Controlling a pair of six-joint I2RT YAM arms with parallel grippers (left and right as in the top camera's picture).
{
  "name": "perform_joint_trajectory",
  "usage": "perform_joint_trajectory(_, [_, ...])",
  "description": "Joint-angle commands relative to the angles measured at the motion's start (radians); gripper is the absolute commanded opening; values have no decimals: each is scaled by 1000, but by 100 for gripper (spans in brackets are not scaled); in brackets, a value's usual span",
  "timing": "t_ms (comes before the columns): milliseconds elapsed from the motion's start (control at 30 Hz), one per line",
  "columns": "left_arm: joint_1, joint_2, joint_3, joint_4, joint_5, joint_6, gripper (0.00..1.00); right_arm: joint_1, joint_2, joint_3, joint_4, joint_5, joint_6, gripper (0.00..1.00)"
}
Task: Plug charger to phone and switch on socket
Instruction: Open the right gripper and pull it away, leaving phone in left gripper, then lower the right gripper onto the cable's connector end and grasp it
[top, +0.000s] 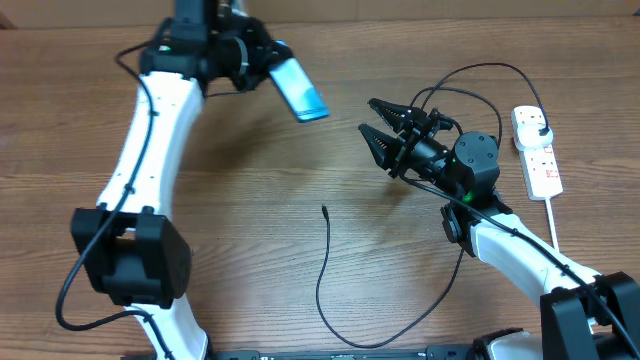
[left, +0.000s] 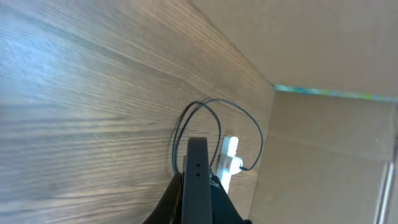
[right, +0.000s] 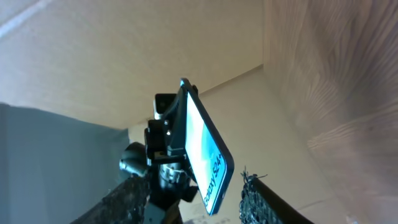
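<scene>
The left gripper (top: 271, 69) clamps the phone (top: 300, 92) aloft, presumably presenting it to the right gripper (top: 380, 127), whose jaws stand apart and empty.

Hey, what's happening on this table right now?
The left gripper is shut on the phone and holds it above the table with its screen lit. The right gripper is open and empty, pointing toward the phone. The charger lies loose on the wood, with its connector tip not in the phone. Its other end looks plugged into the socket on the right.
</scene>
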Motion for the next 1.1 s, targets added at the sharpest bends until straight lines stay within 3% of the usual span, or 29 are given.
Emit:
perform_joint_trajectory(0, [46, 0, 5, 4, 210, 172, 4, 3, -11, 11, 5, -2, -114, 46])
perform_joint_trajectory(33, [60, 0, 5, 3, 251, 207, 4, 3, -11, 11, 5, -2, -142, 42])
perform_joint_trajectory(167, [108, 0, 5, -18, 409, 356, 4, 3, -11, 12, 24, -28, -168, 41])
perform_joint_trajectory(233, [127, 0, 5, -46, 471, 446, 4, 3, -11, 12, 77, -52, -262, 41])
perform_joint_trajectory(433, [184, 0, 5, -101, 484, 542, 4, 3, -11, 27, 94, -119, -384, 48])
perform_joint_trajectory(567, [228, 0, 5, -101, 510, 542, 5, 4, -11, 113, -122, -143, -499, 49])
perform_joint_trajectory(800, [270, 0, 5, -118, 504, 576, 4, 7, -11, 389, -776, -109, -912, 50])
perform_joint_trajectory(900, [270, 0, 5, -136, 457, 584, 4, 24, -11, 478, -1036, -16, -1089, 51])
perform_joint_trajectory(1067, [270, 0, 5, -143, 426, 591, 4, 106, -10, 510, -1259, 200, -1252, 54])
